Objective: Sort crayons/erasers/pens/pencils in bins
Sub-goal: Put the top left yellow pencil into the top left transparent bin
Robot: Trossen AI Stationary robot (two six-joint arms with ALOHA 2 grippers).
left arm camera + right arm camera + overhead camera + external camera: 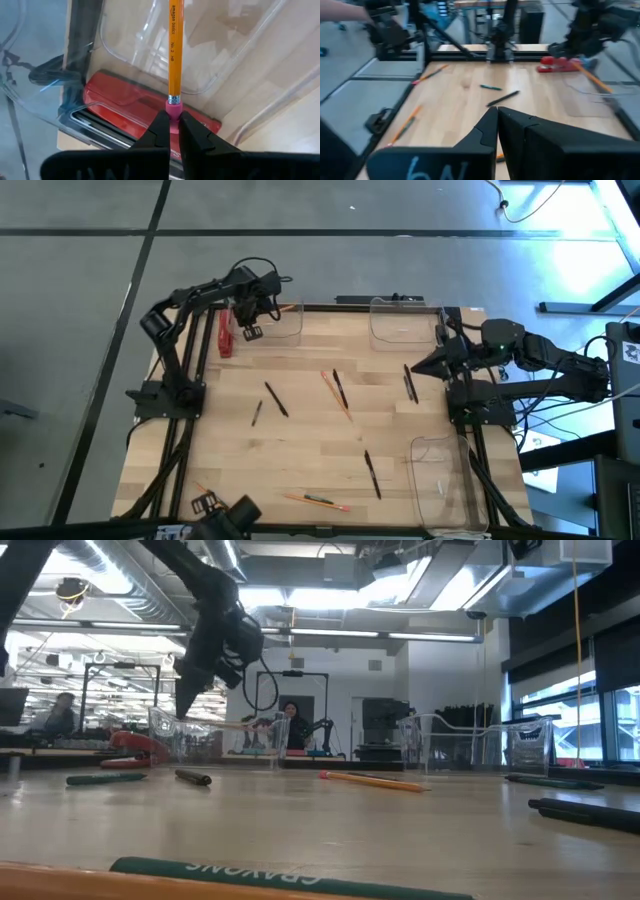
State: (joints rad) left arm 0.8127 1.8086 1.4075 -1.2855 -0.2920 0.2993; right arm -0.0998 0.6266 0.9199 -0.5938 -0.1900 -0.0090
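My left gripper (249,322) hangs over the clear bin (280,325) at the table's far left, shut on an orange pencil (174,45) with a pink eraser end. In the high view the pencil (287,308) sticks out over that bin. A red stapler (225,335) lies beside the bin. My right gripper (418,366) is shut on nothing, raised at the right side near a black pen (410,384). Several black pens (275,398) and orange pencils (335,394) lie flat on the wood. My left gripper pinches the pencil's pink eraser end (173,108) between its two fingertips (159,131), coming steeply from above. The rest of the pencil runs on past the fingertips, lifted clear, above the bin's floor (215,55).
A second clear bin (405,320) stands at the far edge right of centre, a third (445,480) at the near right. More pens (372,473) and a pencil (315,502) lie toward the near edge. A green crayon lies close to the low camera.
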